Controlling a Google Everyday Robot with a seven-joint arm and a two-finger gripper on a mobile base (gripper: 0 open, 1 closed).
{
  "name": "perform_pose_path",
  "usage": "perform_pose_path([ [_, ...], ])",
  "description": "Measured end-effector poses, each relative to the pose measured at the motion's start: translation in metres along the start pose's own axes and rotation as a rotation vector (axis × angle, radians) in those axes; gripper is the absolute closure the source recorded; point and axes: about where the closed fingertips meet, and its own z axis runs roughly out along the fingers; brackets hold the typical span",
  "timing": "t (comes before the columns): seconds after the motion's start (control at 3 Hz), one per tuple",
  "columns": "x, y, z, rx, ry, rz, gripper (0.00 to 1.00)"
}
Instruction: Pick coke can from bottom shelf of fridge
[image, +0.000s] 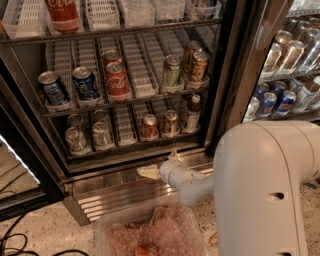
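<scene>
The coke can (149, 126), small and red with a silver top, stands on the bottom shelf (125, 131) of the fridge (234, 75), about mid-width. A darker brownish-red can (170, 123) stands right beside it. My gripper (148, 172) is low in front of the ribbed steel base, below and slightly in front of the coke can, apart from it and holding nothing. My white arm housing (260, 190) fills the lower right.
The bottom shelf also holds silver cans (77, 140) at left and a dark bottle (192, 113) at right. Coca-Cola cans (117, 80) and blue cans stand one shelf up. A clear bin (150, 232) lies on the floor below. A Pepsi cooler (280, 97) adjoins on the right.
</scene>
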Motion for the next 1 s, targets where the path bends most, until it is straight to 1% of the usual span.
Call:
perform_pose_path([
  [0.33,-0.006,-0.002,0.002,0.010,-0.034,0.004,0.00],
  [1.0,-0.026,0.002,0.008,0.060,-0.172,-0.018,0.00],
])
